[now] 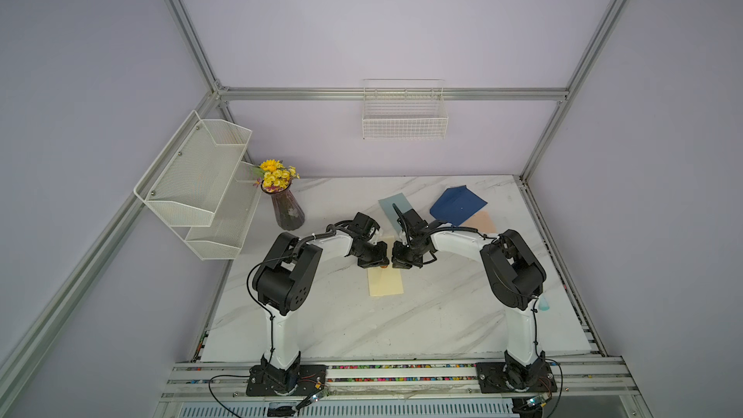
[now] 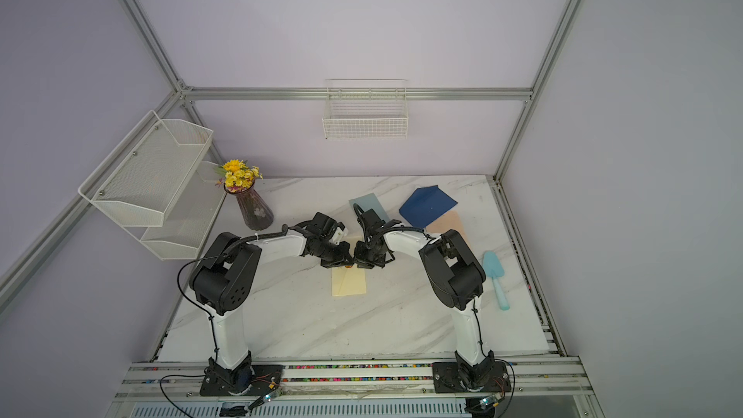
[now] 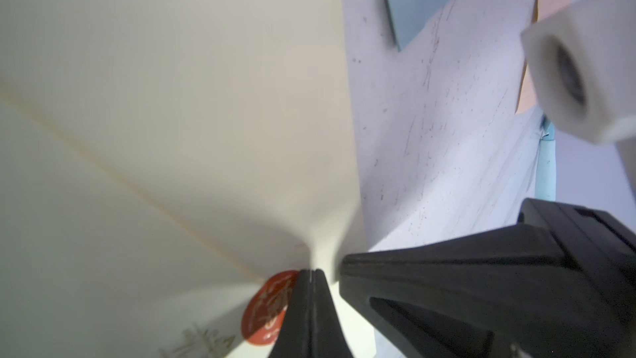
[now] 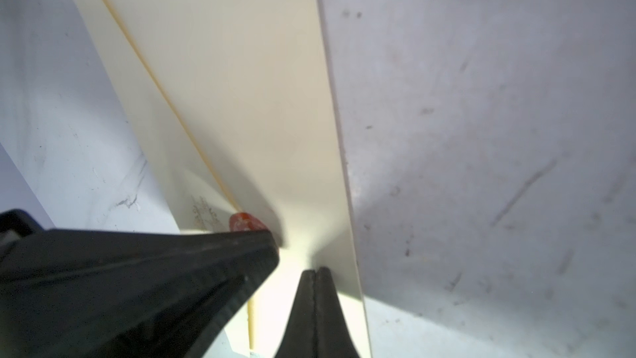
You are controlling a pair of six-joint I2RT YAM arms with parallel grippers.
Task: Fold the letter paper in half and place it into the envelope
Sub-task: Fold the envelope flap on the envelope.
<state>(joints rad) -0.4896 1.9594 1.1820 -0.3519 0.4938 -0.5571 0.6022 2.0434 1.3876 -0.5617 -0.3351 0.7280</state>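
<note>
One closed cream envelope lies under the claws with its long axis running toward the robot's base. The blue envelope (image 1: pixel 458 205) lies beyond the right gripper (image 4: pixel 315 272), so that arm is nearer. This one and the left gripper (image 3: pixel 311 273), side by side, are shut, empty, at the middle of the flat cream envelope.

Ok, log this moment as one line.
stage: pressing envelope shut | left gripper: shut, empty, at the seal | right gripper: shut, empty, over cream envelope | envelope: cream one closed, under both grippers

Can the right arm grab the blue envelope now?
Probably not yet. The right gripper is empty but shut, down on the cream envelope, so it must first lift and open, though the blue envelope lies close by, uncovered.
</note>
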